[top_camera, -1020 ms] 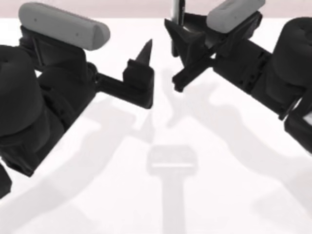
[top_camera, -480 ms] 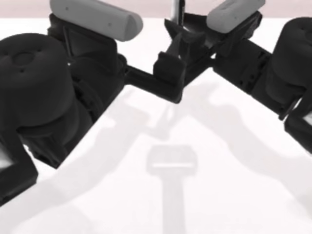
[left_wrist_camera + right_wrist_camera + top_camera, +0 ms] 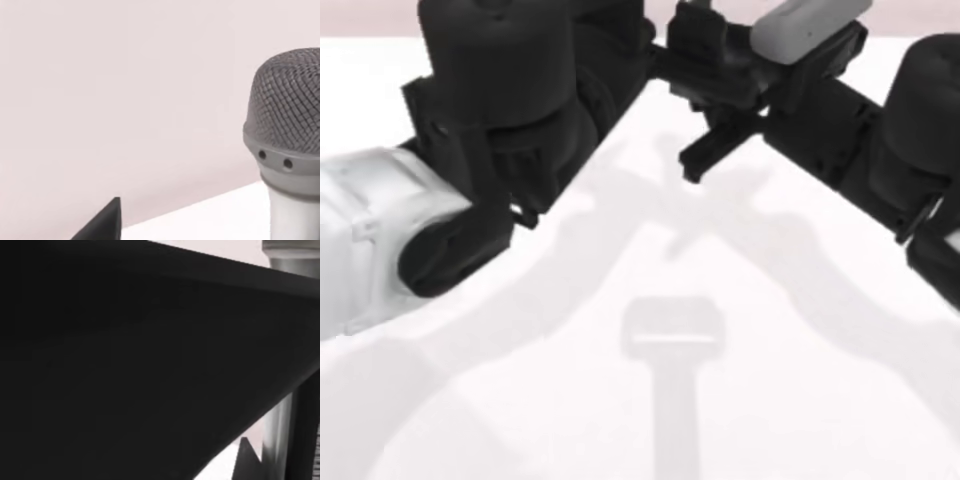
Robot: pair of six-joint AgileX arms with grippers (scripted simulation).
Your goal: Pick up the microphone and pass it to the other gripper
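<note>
The microphone (image 3: 287, 115) stands upright close in front of the left wrist camera, a grey mesh head over a pale grey handle (image 3: 295, 215). In the top view it is hidden behind the arms. My right gripper (image 3: 275, 450) is shut on the handle (image 3: 277, 432) at the far middle of the table. My left gripper (image 3: 705, 50) has come in beside it from the left, open. One of its black fingertips (image 3: 107, 222) shows well apart from the microphone, and the other is out of view. The left arm's dark body fills most of the right wrist view.
The left arm's bulky body (image 3: 500, 110) and white-grey casing (image 3: 360, 240) reach over the table's left and far side. The right arm (image 3: 880, 150) crosses the far right. White table (image 3: 670, 400) lies towards the near edge.
My left arm has swung up and to the right, bringing its gripper from the table's middle to the right gripper. It now covers the microphone in the top view. The right arm has held still.
</note>
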